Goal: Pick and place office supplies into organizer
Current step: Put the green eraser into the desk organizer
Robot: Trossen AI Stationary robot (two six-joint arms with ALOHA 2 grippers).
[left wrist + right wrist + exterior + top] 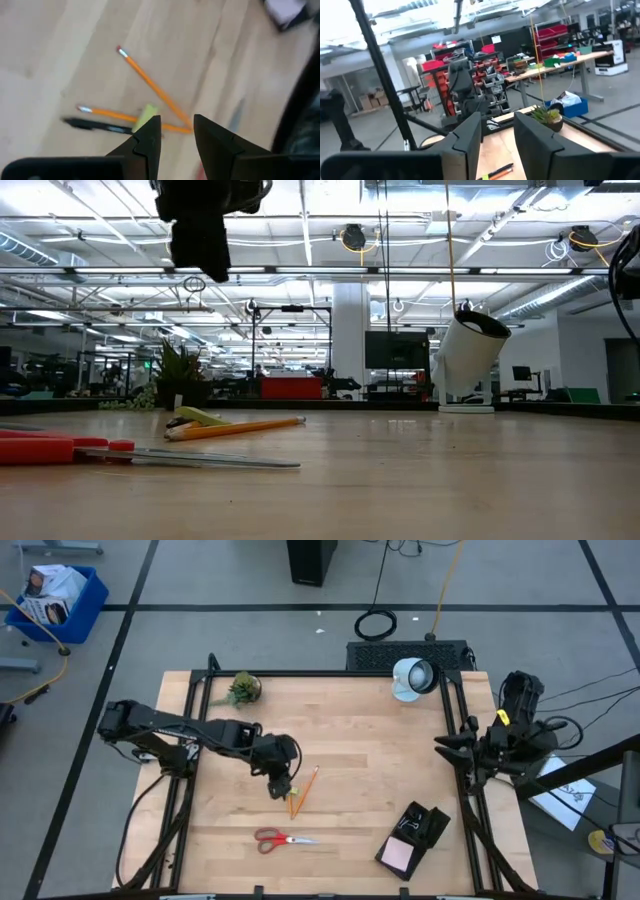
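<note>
Scissors (283, 838) near edge, organizer (414, 837) near right, pink pad inside. Left gripper (281, 783) hovers over pencils (303, 792) mid-table, jaws part open, empty. Risk: crossed pencils plus pen, pinch grabs two or scatters. Right gripper (496, 137) parked far right, gap narrow, empty.

No legible text, labels, brands or numbers in any view. The blue bin (62, 600) on the floor holds printed packaging, print too small to read. Papers (566, 792) beside the table's right edge: marks unreadable.
</note>
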